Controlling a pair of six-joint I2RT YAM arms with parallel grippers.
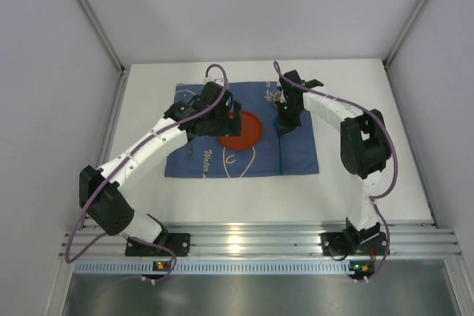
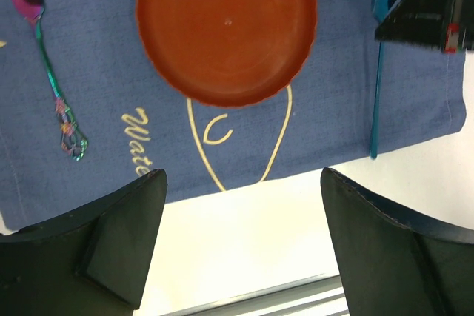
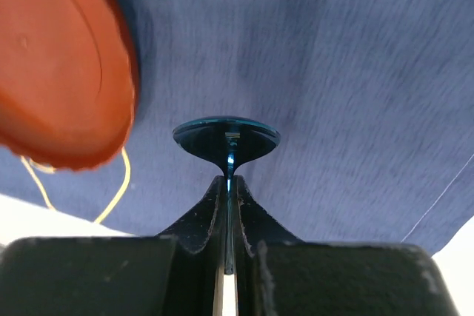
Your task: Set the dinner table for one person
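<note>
A red plate (image 1: 242, 130) lies in the middle of the blue cloth (image 1: 300, 155) on the white dinner table (image 1: 370, 183). My right gripper (image 3: 228, 190) is shut on the thin handle of a blue spoon (image 3: 226, 138), whose bowl hangs edge-on just above the cloth, right of the plate (image 3: 52, 64). In the top view the right gripper (image 1: 284, 120) is at the plate's right side. My left gripper (image 2: 241, 212) is open and empty, hovering above the plate's left part (image 1: 215, 116). An iridescent fork (image 2: 46, 68) lies on the cloth left of the plate (image 2: 226, 27).
The ribbed aluminium rail (image 1: 259, 238) runs along the table's near edge. White walls enclose the table on three sides. The spoon's long handle (image 2: 376, 94) reaches towards the cloth's near edge. Gold line drawings and lettering (image 2: 137, 138) mark the cloth.
</note>
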